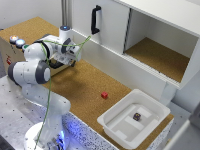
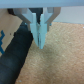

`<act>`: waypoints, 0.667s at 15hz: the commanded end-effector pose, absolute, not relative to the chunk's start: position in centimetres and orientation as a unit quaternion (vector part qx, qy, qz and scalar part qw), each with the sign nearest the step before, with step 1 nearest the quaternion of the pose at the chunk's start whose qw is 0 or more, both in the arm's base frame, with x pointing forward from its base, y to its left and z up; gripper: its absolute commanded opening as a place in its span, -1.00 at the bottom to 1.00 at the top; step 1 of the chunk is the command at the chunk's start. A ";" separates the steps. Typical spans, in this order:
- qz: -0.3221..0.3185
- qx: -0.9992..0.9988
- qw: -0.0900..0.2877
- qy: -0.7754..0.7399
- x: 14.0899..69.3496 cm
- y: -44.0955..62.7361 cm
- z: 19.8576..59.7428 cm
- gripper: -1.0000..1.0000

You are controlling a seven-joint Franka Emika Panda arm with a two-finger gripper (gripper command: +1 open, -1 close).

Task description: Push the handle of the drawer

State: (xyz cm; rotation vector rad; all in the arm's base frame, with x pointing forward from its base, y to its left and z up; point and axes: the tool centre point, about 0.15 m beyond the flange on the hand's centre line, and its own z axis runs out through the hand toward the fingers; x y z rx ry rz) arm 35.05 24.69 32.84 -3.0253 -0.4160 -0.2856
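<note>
Hand (image 2: 41,36): fingers nearly together, holding nothing, just beside handle (image 2: 14,54) (black bar, blurred in wrist view). Drawer (image 1: 7,56): tan box at exterior view's left edge, mostly hidden behind arm. Table (image 1: 85,82): cork-topped.

A cork-topped bench (image 1: 82,82) carries a small red cube (image 1: 104,95) lying by itself. Toward the exterior view's right, a white plastic tray (image 1: 116,131) sits at the bench's edge with a small dark object (image 1: 136,116) inside it. Behind stands a big white cabinet (image 1: 165,15); its closed door bears a black vertical loop handle (image 1: 95,19), and beside the door an open compartment shows a cork-lined shelf (image 1: 160,57).
</note>
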 end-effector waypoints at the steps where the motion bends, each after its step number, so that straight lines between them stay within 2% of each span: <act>1: -0.083 -0.986 0.038 -0.141 36.0 29.9 31.8 -1.00; 2: -0.084 -0.986 0.046 -0.140 36.0 30.4 31.8 -1.00; 7: -0.093 -0.977 0.040 -0.189 35.8 34.5 32.6 -1.00; 10: -0.100 -0.979 0.031 -0.177 35.5 33.5 33.9 -1.00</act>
